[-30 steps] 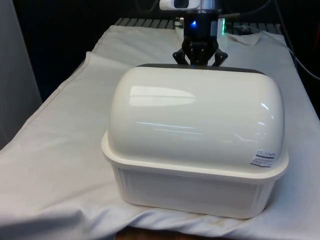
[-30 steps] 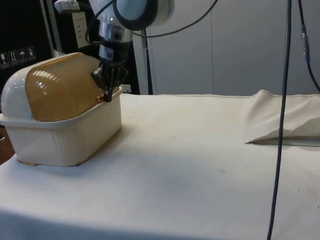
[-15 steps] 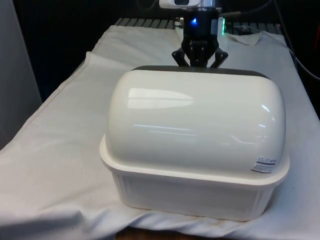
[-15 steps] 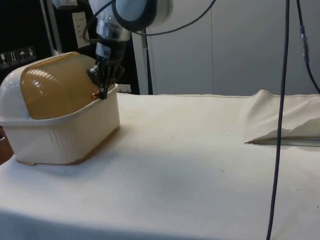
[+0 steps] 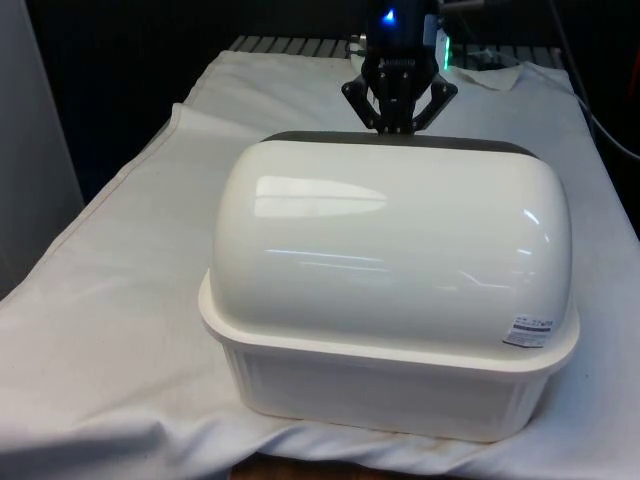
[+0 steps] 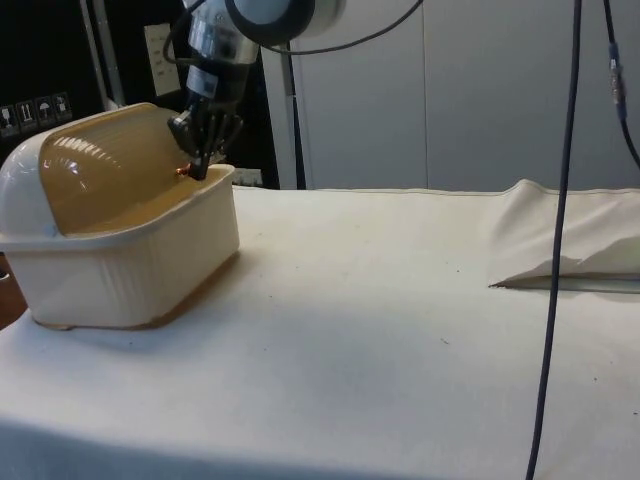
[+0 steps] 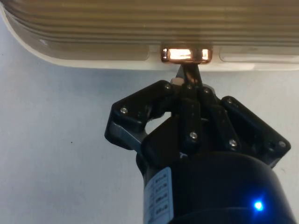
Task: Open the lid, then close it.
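I see the black two-finger gripper [image 6: 200, 172] with its jaws closed, tips at the shiny copper handle [image 7: 186, 54] of the ribbed amber roll-top lid [image 6: 115, 165]. The cream plastic bread box [image 5: 390, 300] sits on the white-clothed bench [image 6: 400, 330].

Cream bread box [image 5: 390, 370] with ribbed amber lid [image 6: 110, 165], copper handle [image 7: 185, 54]; white cloth [image 6: 400, 330].

The black gripper [image 7: 188, 74] is pointing its closed-together fingertips at a shiny copper handle [image 7: 186, 54] on the edge of the ribbed, amber lid [image 7: 140, 23], just reaching it. White cloth [image 7: 60, 140] is lying beneath.
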`<state>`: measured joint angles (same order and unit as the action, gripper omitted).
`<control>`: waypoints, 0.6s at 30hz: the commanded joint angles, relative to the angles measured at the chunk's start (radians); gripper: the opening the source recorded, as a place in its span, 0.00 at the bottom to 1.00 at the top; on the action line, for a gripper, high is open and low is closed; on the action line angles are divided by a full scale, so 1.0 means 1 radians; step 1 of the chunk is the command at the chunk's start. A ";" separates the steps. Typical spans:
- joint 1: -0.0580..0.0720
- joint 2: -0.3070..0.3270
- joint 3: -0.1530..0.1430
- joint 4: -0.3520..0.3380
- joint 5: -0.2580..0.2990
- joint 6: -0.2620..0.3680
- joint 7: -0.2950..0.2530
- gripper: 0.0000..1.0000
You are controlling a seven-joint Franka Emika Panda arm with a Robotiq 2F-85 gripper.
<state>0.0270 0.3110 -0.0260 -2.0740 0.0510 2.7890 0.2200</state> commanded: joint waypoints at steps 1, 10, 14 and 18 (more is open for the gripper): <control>0.000 -0.006 0.000 0.000 -0.002 0.000 -0.001 0.00; 0.005 -0.037 -0.012 -0.001 -0.032 0.013 0.010 0.00; 0.004 -0.040 -0.012 0.005 -0.032 0.016 0.007 0.00; 0.004 -0.040 -0.011 0.016 -0.031 0.028 0.002 0.00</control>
<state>0.0270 0.2700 -0.0280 -2.0600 0.0330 2.8090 0.2130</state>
